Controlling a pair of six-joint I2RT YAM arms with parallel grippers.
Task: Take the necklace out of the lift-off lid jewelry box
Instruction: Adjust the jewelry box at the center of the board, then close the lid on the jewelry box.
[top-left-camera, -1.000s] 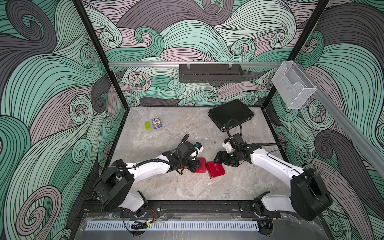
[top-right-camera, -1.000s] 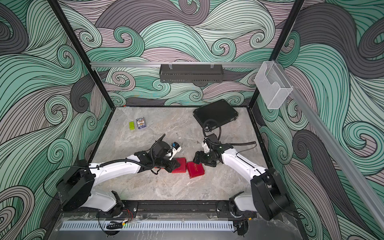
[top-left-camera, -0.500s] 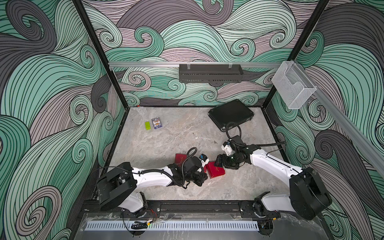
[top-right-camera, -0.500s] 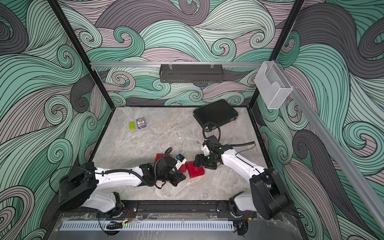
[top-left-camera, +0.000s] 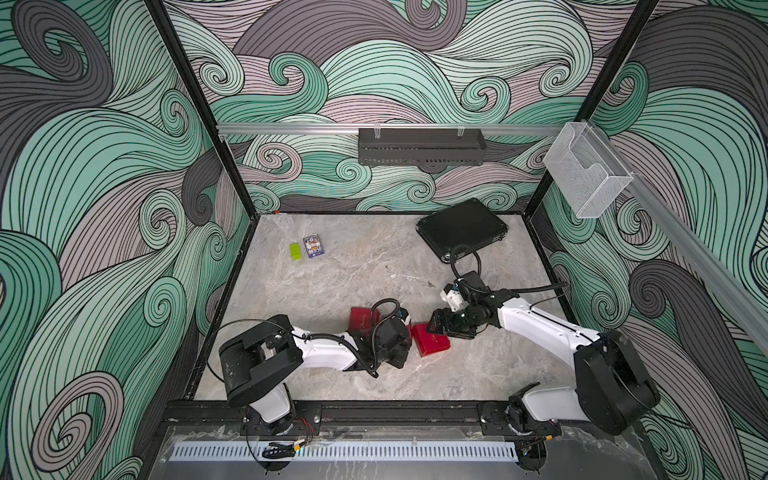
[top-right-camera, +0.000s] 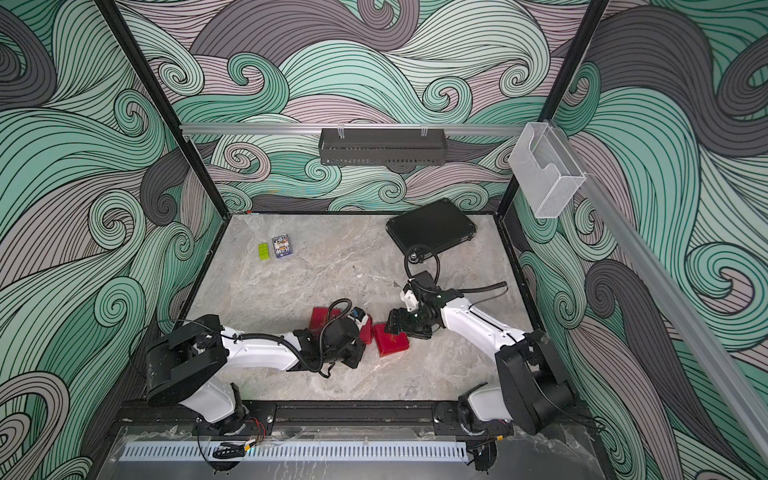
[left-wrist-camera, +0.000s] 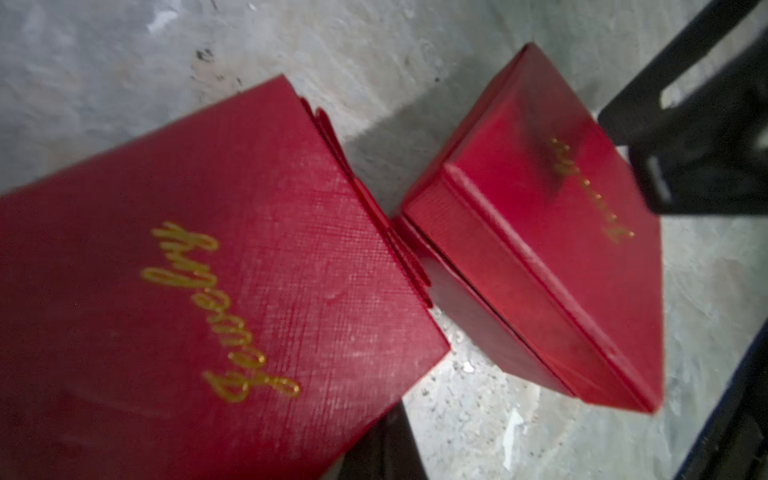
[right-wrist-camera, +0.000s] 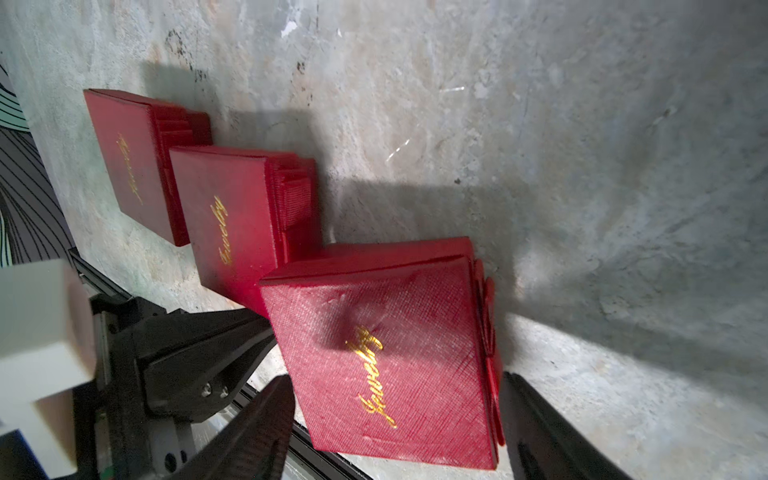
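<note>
Since one second ago the left arm (top-left-camera: 324, 355) has drawn back toward the front rail (top-left-camera: 374, 411), and its left gripper (left-wrist-camera: 380, 446) is closed. The right gripper (right-wrist-camera: 399, 380) stands wide astride the jewelry box (top-left-camera: 432, 345); whether it already pinches, I cannot tell. The lid (right-wrist-camera: 415, 374) is still on, so the necklace, I judge, is hidden inside. Nothing holds the base (left-wrist-camera: 478, 320): it may rise together with the lid, or drag the neighbour box (left-wrist-camera: 187, 270) that seems to touch it.

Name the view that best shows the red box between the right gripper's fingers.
Right wrist view: the red box is large, gold lettering readable. Left wrist view shows the box blurred; both top views show the box small.
</note>
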